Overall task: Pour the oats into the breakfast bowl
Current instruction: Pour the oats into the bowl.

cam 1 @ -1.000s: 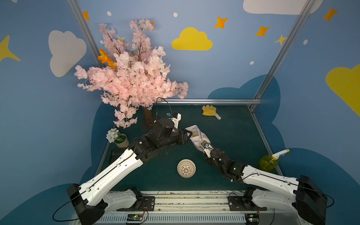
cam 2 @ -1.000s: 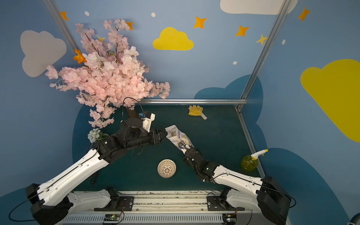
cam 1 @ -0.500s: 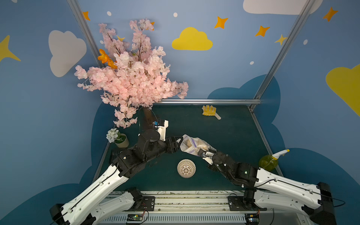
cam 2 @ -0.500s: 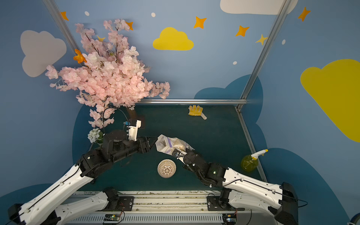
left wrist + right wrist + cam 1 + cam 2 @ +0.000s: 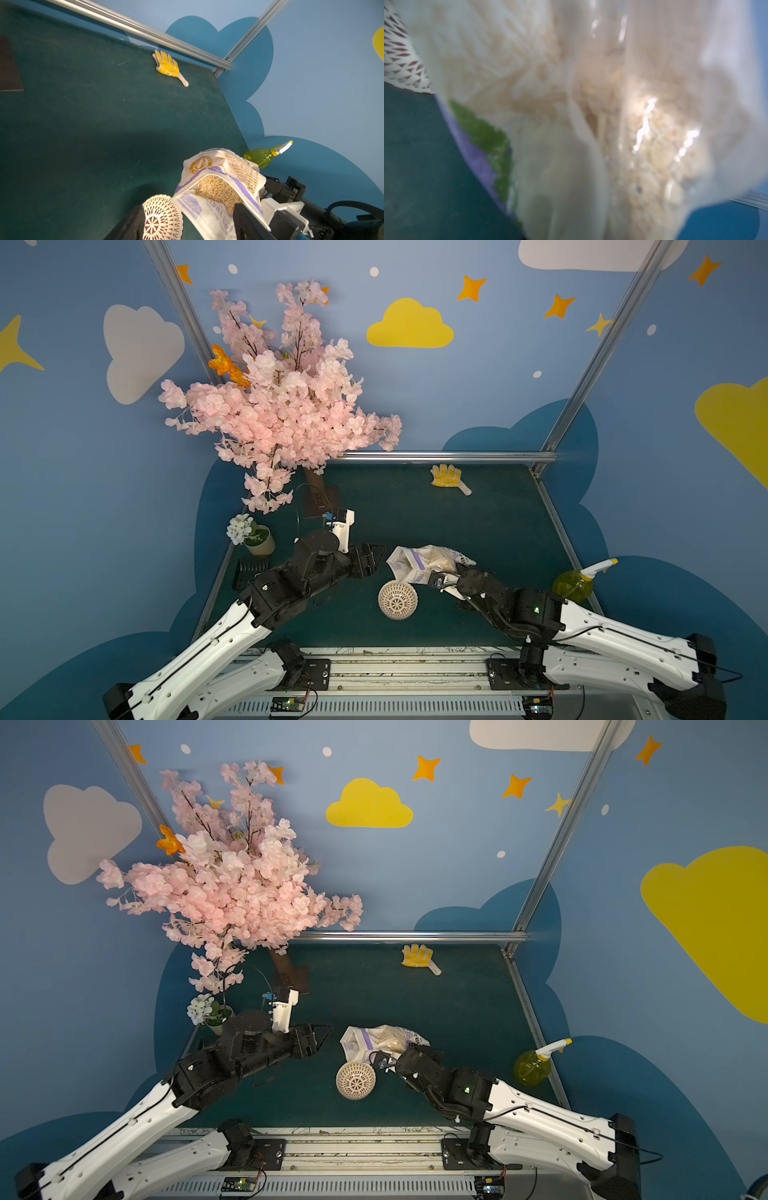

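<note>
Oats bag (image 5: 409, 562) gripped by right hand (image 5: 436, 580), beside bowl (image 5: 397, 600); left hand (image 5: 376, 558) open nearby.

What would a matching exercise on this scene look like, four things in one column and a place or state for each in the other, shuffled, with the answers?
Things:
1. oats bag
2. breakfast bowl
3. yellow glove
4. spray bottle

Places or states:
A. lying at the far back of the table
B. gripped by the right gripper, mouth open
C. at the table's right edge
D. on the table, right beside the bag's mouth

Pairs: 1-B, 2-D, 3-A, 4-C.
</note>
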`<state>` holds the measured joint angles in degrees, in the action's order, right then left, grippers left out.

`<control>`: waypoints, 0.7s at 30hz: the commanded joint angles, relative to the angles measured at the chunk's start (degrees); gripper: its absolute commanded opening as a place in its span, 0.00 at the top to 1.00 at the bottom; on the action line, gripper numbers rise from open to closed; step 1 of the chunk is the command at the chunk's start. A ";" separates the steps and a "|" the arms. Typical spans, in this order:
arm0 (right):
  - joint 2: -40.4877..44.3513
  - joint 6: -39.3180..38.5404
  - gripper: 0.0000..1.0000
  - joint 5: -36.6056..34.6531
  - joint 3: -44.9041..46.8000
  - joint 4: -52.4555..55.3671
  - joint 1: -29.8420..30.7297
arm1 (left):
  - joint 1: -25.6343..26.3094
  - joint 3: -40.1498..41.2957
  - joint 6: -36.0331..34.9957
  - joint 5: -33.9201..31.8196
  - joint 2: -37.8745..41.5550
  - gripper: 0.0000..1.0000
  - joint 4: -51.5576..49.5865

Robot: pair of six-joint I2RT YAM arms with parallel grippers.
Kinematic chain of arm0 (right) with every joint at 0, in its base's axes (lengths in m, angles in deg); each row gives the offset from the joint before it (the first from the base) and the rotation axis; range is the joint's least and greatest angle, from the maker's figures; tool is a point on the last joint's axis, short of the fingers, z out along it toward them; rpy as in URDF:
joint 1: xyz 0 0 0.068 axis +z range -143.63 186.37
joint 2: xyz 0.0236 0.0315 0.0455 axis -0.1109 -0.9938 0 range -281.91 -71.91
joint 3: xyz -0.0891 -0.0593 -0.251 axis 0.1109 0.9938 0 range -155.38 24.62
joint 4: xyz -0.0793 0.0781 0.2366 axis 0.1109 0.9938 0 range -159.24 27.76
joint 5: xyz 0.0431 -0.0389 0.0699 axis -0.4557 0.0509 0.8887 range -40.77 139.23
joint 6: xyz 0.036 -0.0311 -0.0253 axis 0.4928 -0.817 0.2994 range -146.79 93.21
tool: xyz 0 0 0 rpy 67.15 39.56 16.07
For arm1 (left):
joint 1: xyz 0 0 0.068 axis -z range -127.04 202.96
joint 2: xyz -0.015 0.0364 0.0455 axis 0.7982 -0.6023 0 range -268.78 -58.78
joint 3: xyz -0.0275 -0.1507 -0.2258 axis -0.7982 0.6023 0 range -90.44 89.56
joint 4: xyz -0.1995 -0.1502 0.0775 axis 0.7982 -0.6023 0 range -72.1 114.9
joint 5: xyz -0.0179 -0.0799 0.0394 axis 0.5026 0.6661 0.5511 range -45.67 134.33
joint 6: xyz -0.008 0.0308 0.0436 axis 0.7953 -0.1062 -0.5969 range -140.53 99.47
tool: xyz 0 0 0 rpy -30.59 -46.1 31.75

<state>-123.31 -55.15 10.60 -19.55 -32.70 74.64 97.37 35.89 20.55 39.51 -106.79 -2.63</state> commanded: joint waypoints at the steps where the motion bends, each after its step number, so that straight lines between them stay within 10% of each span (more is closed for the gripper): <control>1: 2.72 -1.53 1.00 -6.56 -5.27 -2.06 0.73 | -0.06 1.65 2.63 2.24 -0.12 0.28 1.78; 21: -1.31 -7.88 1.00 -18.52 -2.71 2.02 8.23 | 7.45 11.80 16.36 0.94 -1.24 0.27 11.63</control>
<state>-125.17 -62.55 1.70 -19.55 -24.79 81.68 104.12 45.66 33.97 42.59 -108.78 6.63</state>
